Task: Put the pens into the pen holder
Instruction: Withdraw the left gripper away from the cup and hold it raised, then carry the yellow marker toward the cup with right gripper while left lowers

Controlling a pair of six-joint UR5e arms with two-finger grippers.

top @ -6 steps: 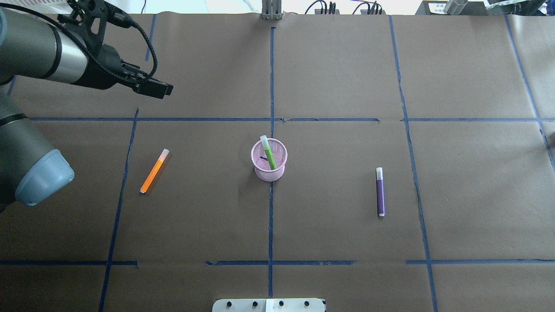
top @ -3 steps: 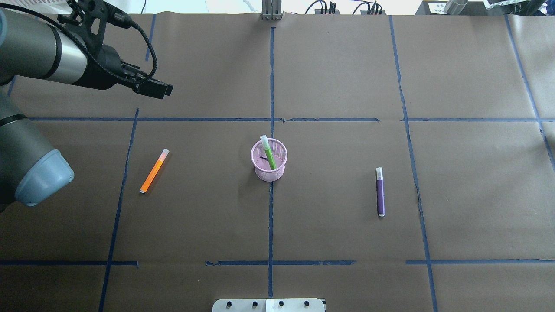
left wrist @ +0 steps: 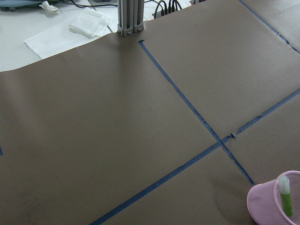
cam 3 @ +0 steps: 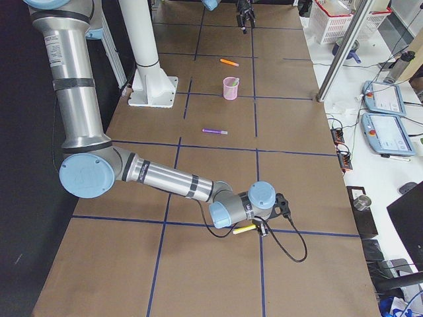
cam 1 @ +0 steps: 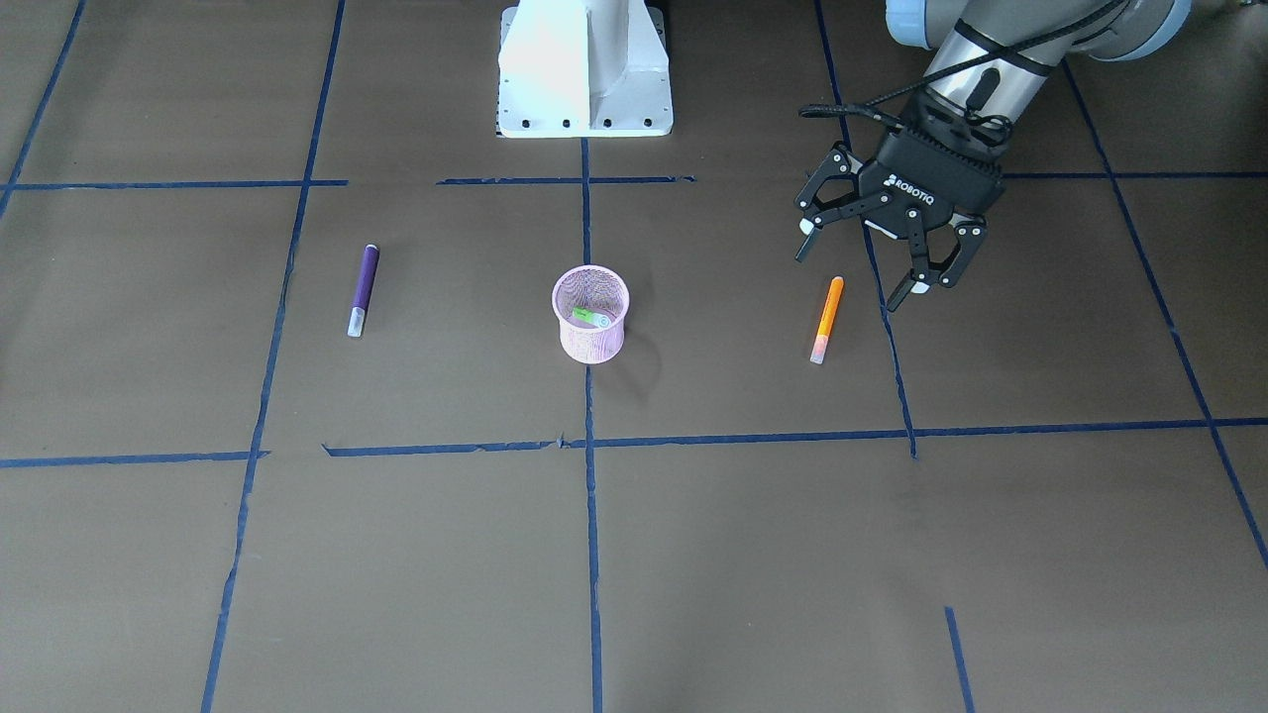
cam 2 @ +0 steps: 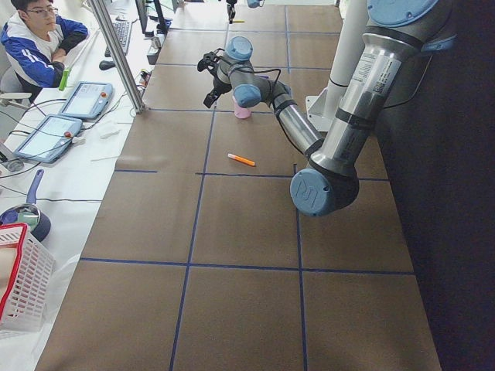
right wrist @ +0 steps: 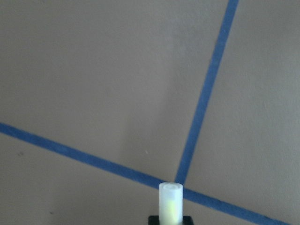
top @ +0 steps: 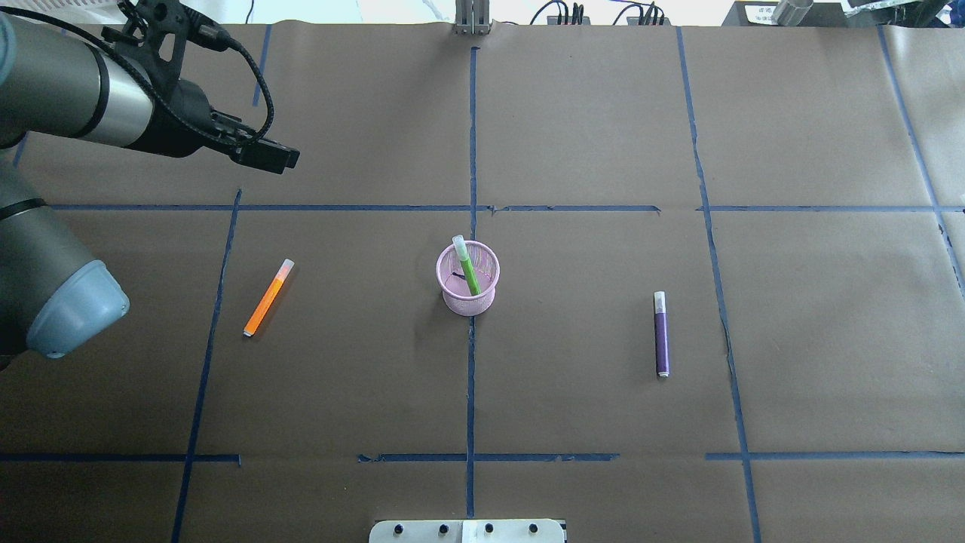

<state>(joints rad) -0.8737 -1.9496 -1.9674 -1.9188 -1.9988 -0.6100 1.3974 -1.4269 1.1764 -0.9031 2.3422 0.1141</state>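
The pink mesh pen holder [top: 471, 302] [cam 1: 590, 342] [left wrist: 265, 206] stands at the table's centre with the green pen [top: 466, 265] [cam 1: 591, 317] leaning inside it. On the left half of the table lies the orange pen [top: 268, 298] [cam 1: 826, 319], and on the right half the purple pen [top: 661, 334] [cam 1: 363, 290]. My left gripper [cam 1: 854, 269] [top: 279, 156] hangs open and empty above the table, just beyond the orange pen. Far off at the table's right end, my right gripper [cam 3: 259, 228] [right wrist: 170, 220] is shut on a yellow pen [right wrist: 170, 204].
The robot's base plate [cam 1: 584, 69] [top: 467, 532] sits at the near edge. A metal post [top: 473, 23] and cables stand at the far edge. A seated person [cam 2: 39, 39], tablets and a red basket [cam 2: 19, 286] are beyond the far edge.
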